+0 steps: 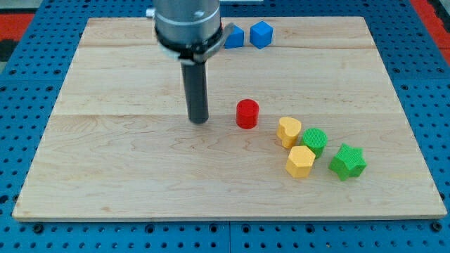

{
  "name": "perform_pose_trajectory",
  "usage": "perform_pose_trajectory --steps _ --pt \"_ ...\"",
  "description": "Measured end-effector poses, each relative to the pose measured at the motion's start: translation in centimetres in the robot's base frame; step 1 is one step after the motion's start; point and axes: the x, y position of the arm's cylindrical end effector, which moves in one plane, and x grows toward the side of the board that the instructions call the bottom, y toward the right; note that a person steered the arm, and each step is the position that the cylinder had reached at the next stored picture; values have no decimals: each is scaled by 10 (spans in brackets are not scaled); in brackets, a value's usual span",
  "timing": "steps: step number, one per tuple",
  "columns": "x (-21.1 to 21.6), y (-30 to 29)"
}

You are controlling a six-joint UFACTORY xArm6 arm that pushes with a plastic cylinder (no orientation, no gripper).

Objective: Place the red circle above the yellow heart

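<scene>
The approach step appears to be in hand: my tip (199, 120) is set down on the bench (105, 161) to the view's left of the red circle (247, 113), apart from it, and nothing is held, since the end effector is a bare rod with no jaws. The red circle lies up and to the view's left of the yellow heart (288, 131), so a short push toward the view's right is judged to be called for. Counted are one red circle, two yellow blocks (the heart and a yellow hexagon (300, 161)), two green blocks (314, 141) (347, 161) and two blue blocks (234, 36) (261, 34).
</scene>
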Motion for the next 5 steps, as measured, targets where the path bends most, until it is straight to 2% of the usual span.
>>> perform_pose_trajectory --steps 1,2,3,4,5 --pt "39 24" --pt "14 62" --pt "-37 72" --pt "-38 144" --pt "-94 166"
